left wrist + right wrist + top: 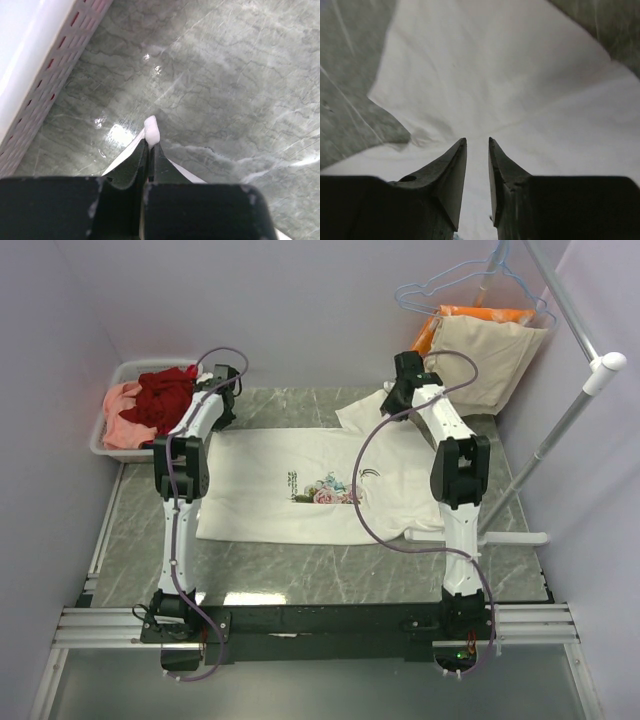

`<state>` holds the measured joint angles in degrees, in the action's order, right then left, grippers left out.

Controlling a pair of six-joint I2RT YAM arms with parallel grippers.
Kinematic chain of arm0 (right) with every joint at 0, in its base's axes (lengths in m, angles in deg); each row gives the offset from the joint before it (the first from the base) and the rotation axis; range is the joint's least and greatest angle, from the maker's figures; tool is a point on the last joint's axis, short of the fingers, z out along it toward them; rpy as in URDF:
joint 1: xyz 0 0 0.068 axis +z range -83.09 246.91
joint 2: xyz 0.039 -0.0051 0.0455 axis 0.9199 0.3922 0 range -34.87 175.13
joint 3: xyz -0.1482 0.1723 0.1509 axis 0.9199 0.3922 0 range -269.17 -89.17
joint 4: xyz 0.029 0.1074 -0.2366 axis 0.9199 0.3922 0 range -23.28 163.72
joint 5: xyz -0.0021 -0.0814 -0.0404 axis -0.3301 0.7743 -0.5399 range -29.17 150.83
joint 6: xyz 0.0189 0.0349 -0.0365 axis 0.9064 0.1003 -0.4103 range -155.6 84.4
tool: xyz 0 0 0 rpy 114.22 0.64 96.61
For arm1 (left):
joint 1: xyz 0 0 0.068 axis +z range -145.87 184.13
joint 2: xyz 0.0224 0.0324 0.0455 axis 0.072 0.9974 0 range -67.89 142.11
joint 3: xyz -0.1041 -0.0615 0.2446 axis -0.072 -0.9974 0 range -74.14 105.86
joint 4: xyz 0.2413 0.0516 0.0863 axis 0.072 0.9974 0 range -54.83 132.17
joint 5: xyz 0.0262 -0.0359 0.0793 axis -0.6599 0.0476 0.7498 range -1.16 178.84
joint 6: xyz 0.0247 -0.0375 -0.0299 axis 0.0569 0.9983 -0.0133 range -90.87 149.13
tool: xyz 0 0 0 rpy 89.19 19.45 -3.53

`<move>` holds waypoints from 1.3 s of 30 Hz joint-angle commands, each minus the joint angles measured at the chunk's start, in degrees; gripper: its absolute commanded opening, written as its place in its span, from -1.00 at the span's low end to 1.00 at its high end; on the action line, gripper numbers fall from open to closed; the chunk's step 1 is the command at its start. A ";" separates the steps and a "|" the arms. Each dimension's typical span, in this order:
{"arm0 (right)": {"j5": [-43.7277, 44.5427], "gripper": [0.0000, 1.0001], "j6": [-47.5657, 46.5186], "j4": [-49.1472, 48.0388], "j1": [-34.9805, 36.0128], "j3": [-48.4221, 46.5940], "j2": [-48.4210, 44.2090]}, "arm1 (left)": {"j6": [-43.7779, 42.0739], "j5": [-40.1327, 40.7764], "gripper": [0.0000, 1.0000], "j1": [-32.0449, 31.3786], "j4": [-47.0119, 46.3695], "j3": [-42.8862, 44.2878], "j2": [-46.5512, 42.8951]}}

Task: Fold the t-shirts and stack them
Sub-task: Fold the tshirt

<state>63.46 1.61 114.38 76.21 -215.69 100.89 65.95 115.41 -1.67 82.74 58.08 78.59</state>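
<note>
Wrist views show left tool [151, 144] pinched shut on white t-shirt [151, 126] edge, right tool [477, 140] slightly parted, grip unclear; lettering [293, 483] illegible.

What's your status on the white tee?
Left gripper shut on far corner of white tee. Right gripper over far sleeve, jaws slightly apart, grip unclear. Tee spread out, unfolded. Basket close beside left gripper.

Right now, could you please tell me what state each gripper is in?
Left gripper: closed, pinching an edge of the white t-shirt.
Right gripper: jaws slightly apart over that shirt; grip cannot be told.
</note>
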 commanded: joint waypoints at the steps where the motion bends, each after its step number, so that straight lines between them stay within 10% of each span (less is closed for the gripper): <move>1: 1.49 -0.31 -0.99 -18.96 -0.77 -2.41 1.77 | -1.57 -2.48 -0.99 0.00 1.65 -2.93 -3.38; 10: 3.16 0.24 -7.06 -30.42 -1.30 -11.82 9.52 | -2.01 -5.21 -0.99 -2.11 3.93 -5.83 -8.21; 20: 8.88 0.35 -14.00 -34.91 -2.27 -14.63 10.66 | -0.43 -3.45 -0.99 -4.92 8.23 -9.96 -13.67; 39: -2.45 0.30 -7.88 -11.01 -6.75 -20.08 9.61 | 0.01 -0.81 -0.99 -4.92 11.32 -12.86 -19.38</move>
<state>65.76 -11.59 98.79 72.39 -233.15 113.59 65.77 114.03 -6.57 92.71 46.10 64.23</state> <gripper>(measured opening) 0.655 0.026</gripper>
